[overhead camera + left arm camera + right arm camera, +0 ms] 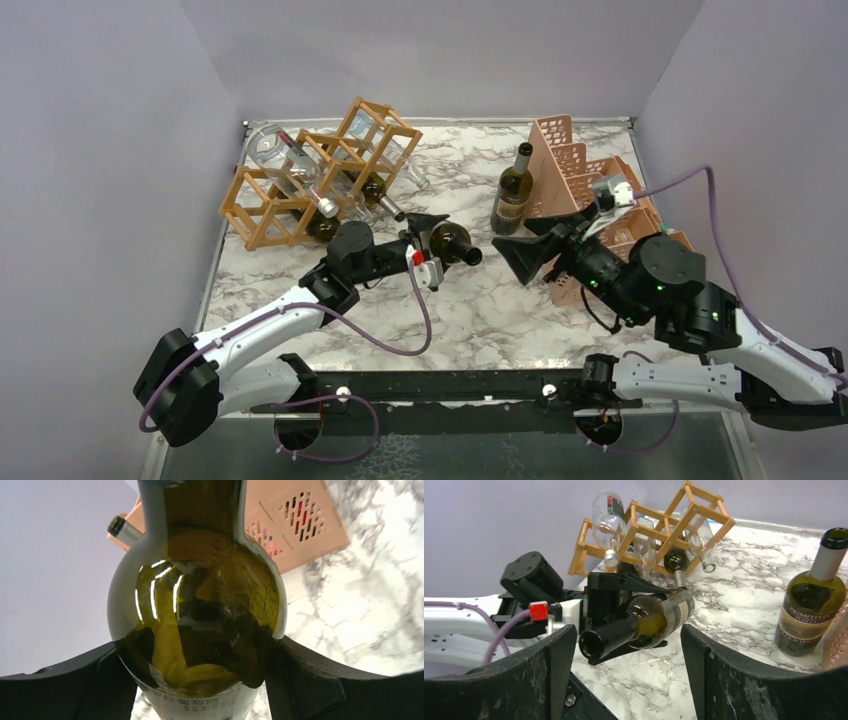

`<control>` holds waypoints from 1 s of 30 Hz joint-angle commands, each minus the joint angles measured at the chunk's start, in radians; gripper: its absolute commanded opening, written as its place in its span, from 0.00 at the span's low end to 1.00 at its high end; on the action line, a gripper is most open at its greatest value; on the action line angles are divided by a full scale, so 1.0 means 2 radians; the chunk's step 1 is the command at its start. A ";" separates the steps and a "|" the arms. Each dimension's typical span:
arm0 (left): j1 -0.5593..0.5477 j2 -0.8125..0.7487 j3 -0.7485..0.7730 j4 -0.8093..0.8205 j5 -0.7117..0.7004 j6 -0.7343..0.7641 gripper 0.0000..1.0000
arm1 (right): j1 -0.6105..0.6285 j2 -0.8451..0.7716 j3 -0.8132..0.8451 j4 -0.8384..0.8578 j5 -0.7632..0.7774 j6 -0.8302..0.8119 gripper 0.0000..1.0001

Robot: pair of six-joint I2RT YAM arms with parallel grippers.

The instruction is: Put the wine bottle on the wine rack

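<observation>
A dark green wine bottle (458,244) hangs tilted above the marble, its open neck pointing right. My left gripper (438,243) is shut on its body. In the left wrist view the bottle (200,605) fills the gap between the black fingers (320,680). My right gripper (512,255) stands open just right of the neck and touches nothing. Through its jaws the right gripper (629,680) shows the bottle (649,622) a little ahead. The wooden wine rack (330,158) lies tilted at the back left, with several bottles in its cells.
A second, corked wine bottle (512,190) stands upright at the back middle, beside the pink plastic crate (580,170). The rack (659,525) is behind the left arm. Grey walls close in the table on three sides.
</observation>
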 commanded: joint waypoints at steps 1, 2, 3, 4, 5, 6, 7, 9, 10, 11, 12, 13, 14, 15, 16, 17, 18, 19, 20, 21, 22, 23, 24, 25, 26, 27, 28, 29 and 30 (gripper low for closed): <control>-0.005 0.007 0.053 0.059 0.033 0.170 0.00 | 0.004 -0.022 0.035 -0.062 -0.014 -0.007 0.78; -0.006 0.010 0.059 0.059 0.033 0.193 0.00 | 0.003 -0.026 0.042 -0.072 -0.015 -0.009 0.78; -0.007 0.012 0.063 0.059 0.030 0.218 0.00 | 0.003 -0.028 0.047 -0.080 -0.017 -0.012 0.78; -0.009 0.013 0.067 0.059 0.026 0.241 0.00 | 0.003 -0.030 0.051 -0.091 -0.018 -0.013 0.78; -0.010 0.015 0.072 0.059 0.022 0.265 0.00 | 0.004 -0.029 0.054 -0.099 -0.017 -0.013 0.78; -0.012 0.016 0.077 0.058 0.017 0.287 0.00 | 0.003 -0.026 0.055 -0.106 -0.017 -0.012 0.78; -0.014 0.017 0.081 0.056 0.014 0.312 0.00 | 0.003 -0.023 0.055 -0.113 -0.017 -0.009 0.78; -0.019 0.022 0.101 0.046 0.002 0.352 0.00 | 0.003 -0.012 0.053 -0.123 -0.031 -0.004 0.78; -0.021 0.025 0.117 0.038 -0.003 0.366 0.00 | 0.003 -0.006 0.052 -0.127 -0.033 -0.002 0.78; -0.025 0.030 0.131 0.031 -0.004 0.382 0.00 | 0.003 0.001 0.052 -0.134 -0.033 0.000 0.78; -0.028 0.033 0.144 0.023 -0.003 0.400 0.00 | 0.003 0.010 0.056 -0.142 -0.032 0.003 0.78; -0.030 0.036 0.154 0.016 -0.002 0.418 0.00 | 0.003 0.017 0.060 -0.151 -0.029 0.007 0.78; -0.032 0.038 0.162 0.005 -0.001 0.435 0.00 | 0.003 0.023 0.063 -0.158 -0.026 0.012 0.78; -0.032 0.041 0.170 -0.008 -0.001 0.455 0.00 | 0.003 0.026 0.063 -0.161 -0.024 0.019 0.78; -0.033 0.042 0.177 -0.023 -0.002 0.476 0.00 | 0.003 0.026 0.061 -0.159 -0.023 0.025 0.78; -0.034 0.044 0.183 -0.036 -0.002 0.496 0.00 | 0.003 0.025 0.055 -0.154 -0.024 0.028 0.78; -0.035 0.047 0.188 -0.047 -0.004 0.514 0.00 | 0.003 0.025 0.050 -0.149 -0.027 0.030 0.78; -0.036 0.048 0.192 -0.057 -0.007 0.530 0.00 | 0.003 0.025 0.045 -0.146 -0.029 0.032 0.78; -0.037 0.050 0.198 -0.067 -0.009 0.546 0.00 | 0.003 0.026 0.043 -0.147 -0.029 0.039 0.78; -0.037 0.052 0.203 -0.080 -0.012 0.560 0.00 | 0.004 0.029 0.043 -0.150 -0.025 0.047 0.78; -0.038 0.054 0.211 -0.095 -0.017 0.577 0.00 | 0.003 0.031 0.042 -0.154 -0.023 0.057 0.78; -0.038 0.056 0.217 -0.104 -0.019 0.587 0.00 | 0.003 0.033 0.041 -0.158 -0.023 0.066 0.78; -0.039 0.057 0.221 -0.110 -0.020 0.595 0.00 | 0.003 0.035 0.039 -0.161 -0.010 0.074 0.78; -0.039 0.058 0.226 -0.115 -0.021 0.603 0.00 | 0.003 0.037 0.038 -0.166 -0.004 0.081 0.78; -0.039 0.059 0.229 -0.121 -0.021 0.610 0.00 | 0.003 0.040 0.035 -0.170 0.001 0.088 0.78; -0.039 0.060 0.232 -0.125 -0.021 0.613 0.00 | 0.003 0.042 0.033 -0.174 0.006 0.097 0.77; -0.040 0.060 0.233 -0.130 -0.021 0.618 0.00 | 0.003 0.045 0.031 -0.177 0.010 0.103 0.77; -0.040 0.060 0.234 -0.133 -0.020 0.622 0.00 | 0.003 0.049 0.029 -0.178 0.010 0.106 0.76; -0.042 0.061 0.234 -0.135 -0.021 0.628 0.00 | 0.003 0.054 0.028 -0.178 0.010 0.109 0.75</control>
